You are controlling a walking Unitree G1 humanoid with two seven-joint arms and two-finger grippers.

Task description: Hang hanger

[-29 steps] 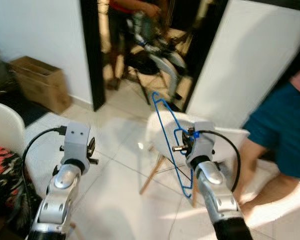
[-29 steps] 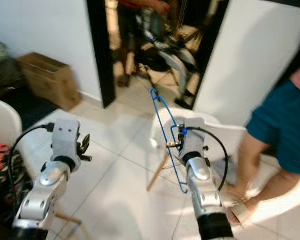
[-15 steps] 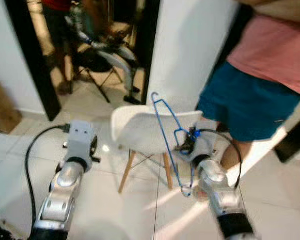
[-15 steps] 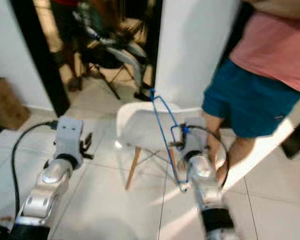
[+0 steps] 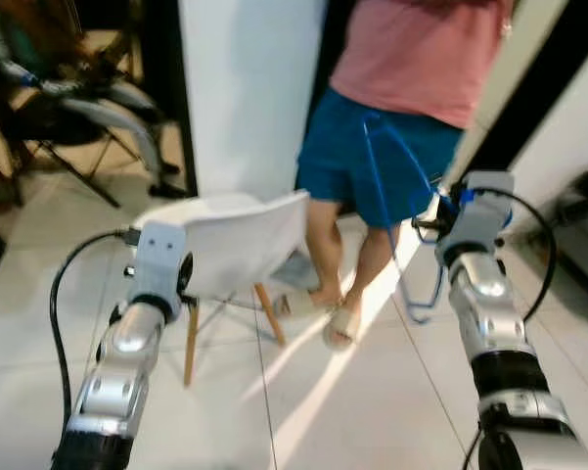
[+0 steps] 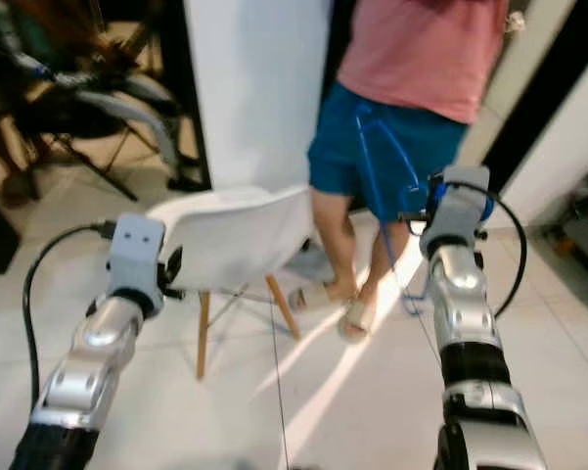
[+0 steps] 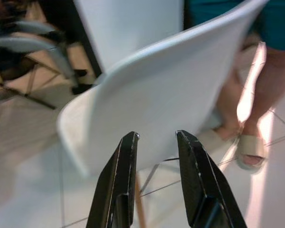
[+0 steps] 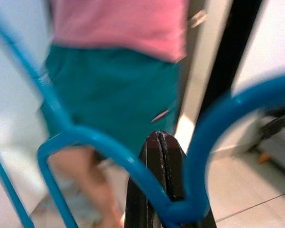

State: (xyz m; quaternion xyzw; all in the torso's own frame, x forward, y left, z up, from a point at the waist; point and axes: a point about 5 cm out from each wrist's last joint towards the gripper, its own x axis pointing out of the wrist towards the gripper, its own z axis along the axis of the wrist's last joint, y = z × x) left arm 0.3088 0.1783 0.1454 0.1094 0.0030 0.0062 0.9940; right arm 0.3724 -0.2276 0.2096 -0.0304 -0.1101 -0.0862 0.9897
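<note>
A thin blue wire hanger (image 5: 396, 196) hangs in the air in front of me on the right, and my right gripper (image 8: 160, 148) is shut on its wire (image 8: 133, 164). The hanger stands roughly upright, one shoulder end (image 6: 364, 122) up near the person's shorts. My left gripper (image 7: 155, 137) is open with nothing between its fingers (image 7: 124, 175), and it points at the back of a white chair (image 7: 166, 90).
A person in a pink shirt and teal shorts (image 5: 391, 162) stands just beyond the hanger, in sandals (image 5: 338, 326). The white chair (image 5: 230, 240) with wooden legs is ahead left. A white wall panel (image 5: 249, 88) and a dark doorway (image 5: 68, 88) lie behind it.
The view has swung to the right: chair and doorway slid left, and the person now stands in the middle. My right gripper still holds the hanger.
</note>
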